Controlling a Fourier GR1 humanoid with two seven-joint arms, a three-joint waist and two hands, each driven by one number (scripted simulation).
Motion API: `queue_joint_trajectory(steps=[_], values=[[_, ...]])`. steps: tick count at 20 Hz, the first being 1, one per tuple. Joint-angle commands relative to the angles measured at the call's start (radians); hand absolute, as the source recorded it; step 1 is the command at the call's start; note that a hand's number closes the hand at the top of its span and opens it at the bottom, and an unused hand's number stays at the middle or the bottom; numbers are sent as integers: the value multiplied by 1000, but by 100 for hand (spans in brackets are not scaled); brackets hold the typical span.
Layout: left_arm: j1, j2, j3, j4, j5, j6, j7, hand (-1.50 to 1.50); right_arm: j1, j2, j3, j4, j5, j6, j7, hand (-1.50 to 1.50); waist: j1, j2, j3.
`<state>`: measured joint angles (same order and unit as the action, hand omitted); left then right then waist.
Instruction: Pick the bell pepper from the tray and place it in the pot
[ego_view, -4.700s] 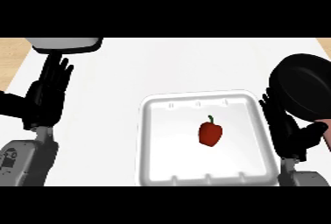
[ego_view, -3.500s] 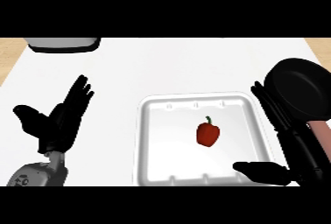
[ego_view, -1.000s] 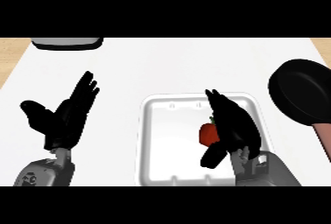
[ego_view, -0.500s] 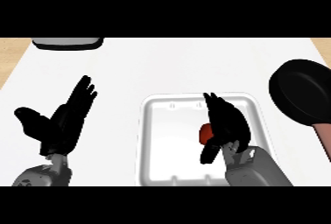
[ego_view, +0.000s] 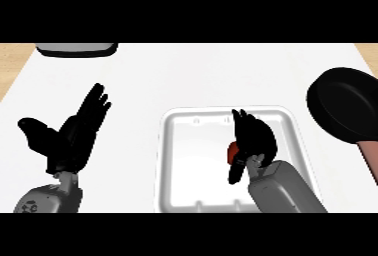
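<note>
A white tray (ego_view: 177, 165) lies in the middle of the counter. Inside it, a red bell pepper (ego_view: 232, 151) shows only as a small red patch, mostly hidden behind my right hand (ego_view: 251, 140). That hand is over the tray with its fingers and thumb curling round the pepper. My left hand (ego_view: 74, 135) rests open at the left, fingers up, away from the tray. A black pot (ego_view: 347, 110) with a reddish handle sits at the right edge of the counter.
A grey and black object (ego_view: 77, 49) stands at the back left edge. The white counter (ego_view: 192, 75) spreads between the tray and the back edge, with wood showing at the far corners.
My right hand has settled lower over the pepper and its fingers have curled closer round it, hiding more of the red. The left hand has barely shifted.
</note>
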<state>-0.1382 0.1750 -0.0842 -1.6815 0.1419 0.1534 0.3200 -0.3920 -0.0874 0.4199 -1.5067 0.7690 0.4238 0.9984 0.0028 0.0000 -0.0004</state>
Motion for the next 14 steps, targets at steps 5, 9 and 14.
queue_joint_trajectory(steps=[5, 9, 14], values=[[52, -37, -36, -97, -55, 18, 41, 0, 39, 0, -56, 71, 58, -2, -46, -150, 0, -1, 1], [3, -36, 8, -17, -53, -2, 12, 0, 6, 57, -17, 67, 97, -41, -135, 150, 0, 0, 0], [14, -53, 26, 38, -53, -38, -39, 0, -39, 80, -56, 118, 142, -41, -174, 150, 0, 0, 0]])
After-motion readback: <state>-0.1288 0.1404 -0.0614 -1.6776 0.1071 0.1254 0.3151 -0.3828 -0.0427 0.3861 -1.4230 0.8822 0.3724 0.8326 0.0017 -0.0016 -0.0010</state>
